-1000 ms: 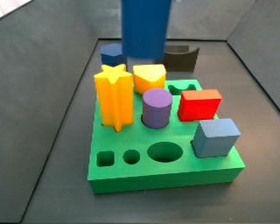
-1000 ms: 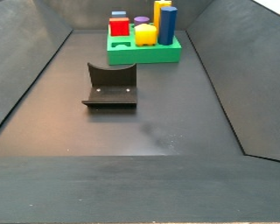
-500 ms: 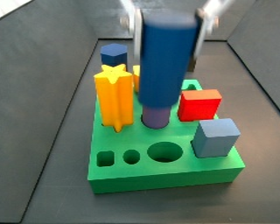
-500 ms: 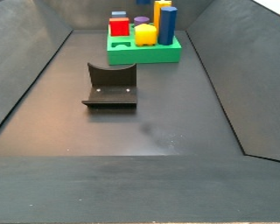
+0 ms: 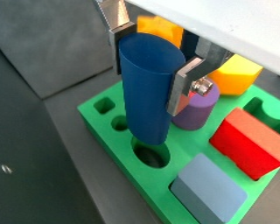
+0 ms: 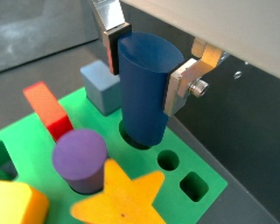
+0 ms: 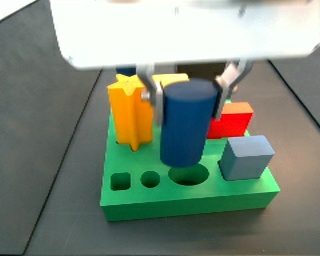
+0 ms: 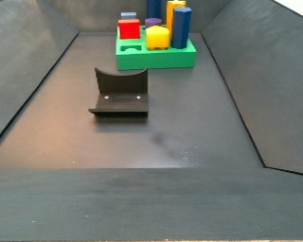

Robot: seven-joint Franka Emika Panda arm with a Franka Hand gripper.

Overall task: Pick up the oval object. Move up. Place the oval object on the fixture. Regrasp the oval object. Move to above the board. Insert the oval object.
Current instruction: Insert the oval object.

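My gripper [image 5: 149,57] is shut on the oval object [image 5: 150,87], a tall deep blue peg held upright between the silver fingers [image 5: 185,83]. Both wrist views show this grip [image 6: 149,57]. The peg [image 7: 186,122] hangs over the green board [image 7: 243,195], with its lower end at the mouth of the large oval hole [image 5: 152,156] near the board's front edge. The dark fixture [image 8: 118,92] stands on the floor, well apart from the board [image 8: 167,59]. In that side view the gripper does not show.
On the board stand a yellow star [image 7: 129,110], a red block [image 7: 230,120], a grey-blue cube [image 7: 247,155] and a purple cylinder [image 5: 199,109]. Two small holes [image 7: 133,181] lie beside the oval hole. Dark sloping walls [image 8: 27,85] surround the floor.
The gripper has come down and forward over the board with the blue peg. The peg's lower end has dropped from above the pieces to the oval hole.
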